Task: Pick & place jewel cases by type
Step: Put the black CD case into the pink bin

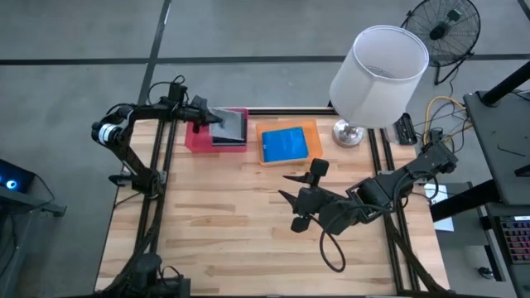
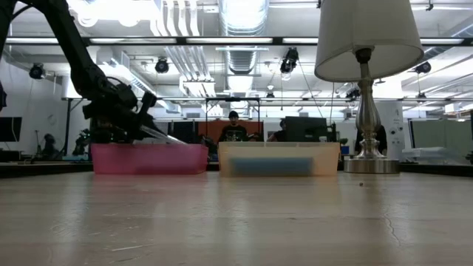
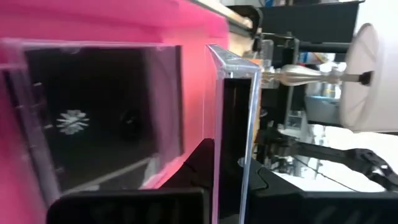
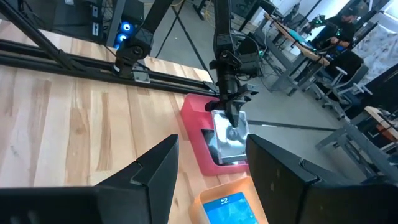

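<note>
The right gripper (image 1: 291, 200) hovers over bare table (image 1: 224, 223), fingers parted, empty. Beyond it a blue jewel case (image 1: 284, 144) lies in the orange tray (image 1: 311, 127). Farther back — over the pink tray (image 1: 195, 139) — the left gripper (image 1: 209, 119) pinches a dark jewel case (image 3: 235, 143) above another dark case (image 3: 99, 124).

In the upper middle of the frame, the left gripper (image 1: 204, 121) grips a dark jewel case (image 1: 230, 125) over the pink tray (image 1: 199, 141). Just right of it, a blue jewel case (image 1: 284, 143) lies in the orange tray (image 1: 308, 126). The right gripper (image 1: 290, 186) hovers open at centre right, below the lamp (image 1: 377, 68)
</note>
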Robot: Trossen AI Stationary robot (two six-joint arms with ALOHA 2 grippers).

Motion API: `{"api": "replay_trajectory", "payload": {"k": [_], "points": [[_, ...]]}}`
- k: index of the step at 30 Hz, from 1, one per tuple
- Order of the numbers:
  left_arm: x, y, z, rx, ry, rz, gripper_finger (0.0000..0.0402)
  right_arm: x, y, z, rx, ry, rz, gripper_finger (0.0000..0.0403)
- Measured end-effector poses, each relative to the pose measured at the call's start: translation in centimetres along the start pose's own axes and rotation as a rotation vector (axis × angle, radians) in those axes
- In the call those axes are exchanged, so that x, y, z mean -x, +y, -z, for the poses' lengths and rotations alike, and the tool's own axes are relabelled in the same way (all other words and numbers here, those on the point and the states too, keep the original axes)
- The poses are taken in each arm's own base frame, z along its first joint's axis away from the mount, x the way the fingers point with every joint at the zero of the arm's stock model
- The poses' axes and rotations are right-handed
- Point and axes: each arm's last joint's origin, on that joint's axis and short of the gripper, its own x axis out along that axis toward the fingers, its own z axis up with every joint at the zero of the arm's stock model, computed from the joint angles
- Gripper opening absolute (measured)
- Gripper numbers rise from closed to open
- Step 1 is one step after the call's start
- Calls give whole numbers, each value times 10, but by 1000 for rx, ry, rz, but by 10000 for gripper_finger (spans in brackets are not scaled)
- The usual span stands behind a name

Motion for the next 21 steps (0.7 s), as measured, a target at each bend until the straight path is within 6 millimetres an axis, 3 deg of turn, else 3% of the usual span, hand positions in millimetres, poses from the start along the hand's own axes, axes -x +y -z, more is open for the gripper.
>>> {"api": "replay_trajectory", "payload": {"k": [10,21], "points": [[-2,2,2,-52,-5,-35,0,0,0,0,18,1,1,183],[-21,2,0,-92,22,-32,0,0,0,0,17,1,1,183]]}}
